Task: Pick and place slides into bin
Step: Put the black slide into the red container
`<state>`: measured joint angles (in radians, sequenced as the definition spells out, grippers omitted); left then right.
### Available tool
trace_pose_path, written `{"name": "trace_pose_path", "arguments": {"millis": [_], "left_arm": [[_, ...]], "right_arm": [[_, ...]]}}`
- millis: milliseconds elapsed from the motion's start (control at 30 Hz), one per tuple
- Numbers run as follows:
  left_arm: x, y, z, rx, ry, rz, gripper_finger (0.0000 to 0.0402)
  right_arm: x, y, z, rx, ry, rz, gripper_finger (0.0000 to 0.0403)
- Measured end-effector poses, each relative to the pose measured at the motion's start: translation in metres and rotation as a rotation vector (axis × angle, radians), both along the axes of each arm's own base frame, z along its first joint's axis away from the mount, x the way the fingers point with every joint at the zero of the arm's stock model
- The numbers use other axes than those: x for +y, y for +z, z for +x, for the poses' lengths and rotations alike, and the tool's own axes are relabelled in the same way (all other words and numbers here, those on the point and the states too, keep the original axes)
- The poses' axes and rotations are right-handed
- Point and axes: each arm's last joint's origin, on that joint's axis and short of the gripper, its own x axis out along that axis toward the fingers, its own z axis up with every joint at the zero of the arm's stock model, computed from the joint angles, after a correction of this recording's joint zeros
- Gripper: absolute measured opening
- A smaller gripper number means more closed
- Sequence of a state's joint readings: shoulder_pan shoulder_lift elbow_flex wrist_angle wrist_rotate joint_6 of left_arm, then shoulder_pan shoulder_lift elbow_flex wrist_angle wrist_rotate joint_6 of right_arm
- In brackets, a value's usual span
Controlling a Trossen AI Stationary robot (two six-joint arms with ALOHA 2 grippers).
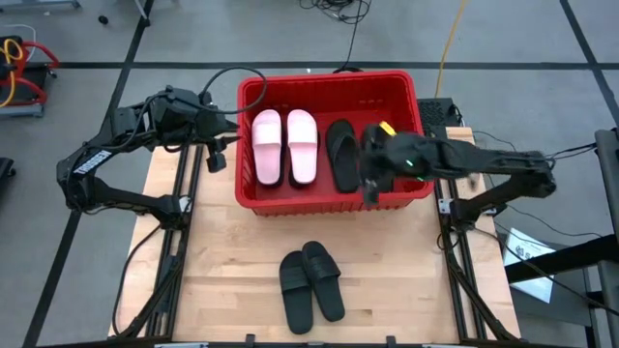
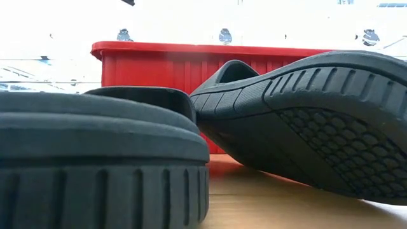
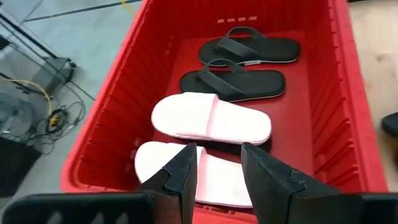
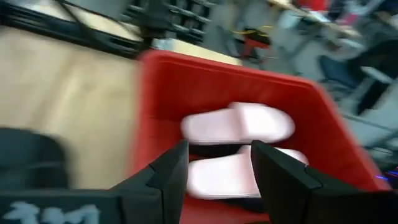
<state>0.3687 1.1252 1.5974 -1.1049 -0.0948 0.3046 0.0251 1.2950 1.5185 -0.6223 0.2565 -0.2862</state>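
Observation:
The red bin (image 1: 329,198) stands at the table's far middle. In it lie two pale pink slides (image 1: 283,145) side by side, soles down, and two black flip-flops (image 3: 239,68); in the high view one flip-flop (image 1: 340,155) shows and my right arm covers the other. Two black band slides (image 1: 311,282) lie on the table near its front edge, one leaning on the other (image 2: 305,121). My left gripper (image 1: 215,155) is open and empty just outside the bin's left wall. My right gripper (image 1: 370,188) is open and empty above the bin's near right part.
The bin's walls (image 3: 339,93) rise around the sandals. Bare wood (image 1: 222,261) lies between the bin and the black slides. Cables and a yellow cord (image 1: 450,39) lie on the floor beyond the table.

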Motion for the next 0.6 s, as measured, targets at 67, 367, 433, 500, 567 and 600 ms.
{"name": "trace_pose_path", "arguments": {"millis": [67, 367, 433, 500, 567, 600], "left_arm": [[0.0, 0.0, 0.0, -0.002, -0.015, -0.01, 0.0124], [-0.01, 0.0, 0.004, -0.001, -0.08, -0.012, 0.0124], [-0.013, 0.0, 0.005, -0.001, -0.099, -0.012, 0.0124], [-0.017, 0.0, 0.006, -0.001, -0.122, -0.013, 0.0124], [-0.022, 0.0, 0.007, -0.002, -0.146, -0.015, 0.0124], [-0.024, 0.0, 0.008, -0.003, -0.158, -0.017, 0.0124]], "right_arm": [[0.021, 0.0, -0.01, 0.032, 0.066, 0.033, 0.0164], [0.098, -0.021, -0.018, 0.179, 0.224, 0.284, 0.0164], [0.111, -0.03, -0.014, 0.212, 0.22, 0.327, 0.0164], [0.124, -0.042, -0.012, 0.255, 0.215, 0.354, 0.0164], [0.134, -0.054, -0.01, 0.286, 0.204, 0.384, 0.0164], [0.138, -0.061, -0.008, 0.301, 0.195, 0.397, 0.0164]]}}
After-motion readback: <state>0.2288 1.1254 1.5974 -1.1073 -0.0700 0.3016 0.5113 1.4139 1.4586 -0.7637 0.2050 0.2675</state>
